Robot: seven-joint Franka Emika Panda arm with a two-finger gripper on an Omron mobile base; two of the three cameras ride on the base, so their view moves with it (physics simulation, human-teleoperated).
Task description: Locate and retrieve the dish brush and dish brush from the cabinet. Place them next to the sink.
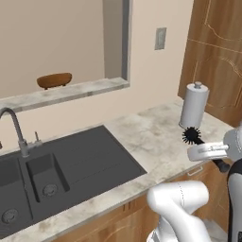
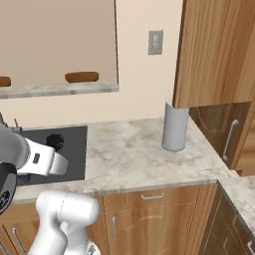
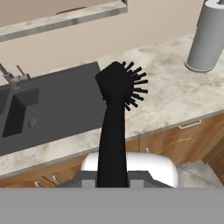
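My gripper (image 3: 112, 178) is shut on the handle of the black dish brush (image 3: 117, 94). Its round bristly head (image 1: 191, 135) points away from the hand and hangs in the air above the marble counter (image 1: 151, 137). In the hand view the head lies just past the right edge of the dark grey sink's drainboard (image 3: 65, 103). The right base view shows the brush head (image 2: 55, 141) over the drainboard (image 2: 74, 149), behind the white hand. The sink's basins (image 1: 40, 177) and steel tap (image 1: 14, 125) are further left. The light-brown cabinet (image 2: 216, 50) hangs at the upper right.
A grey paper towel roll (image 1: 194, 106) stands on the counter at the right, close to the brush head in the left base view. A brown oval object (image 1: 54, 80) shows beyond the window ledge behind the sink. Drawer fronts (image 2: 149, 209) run below the counter edge.
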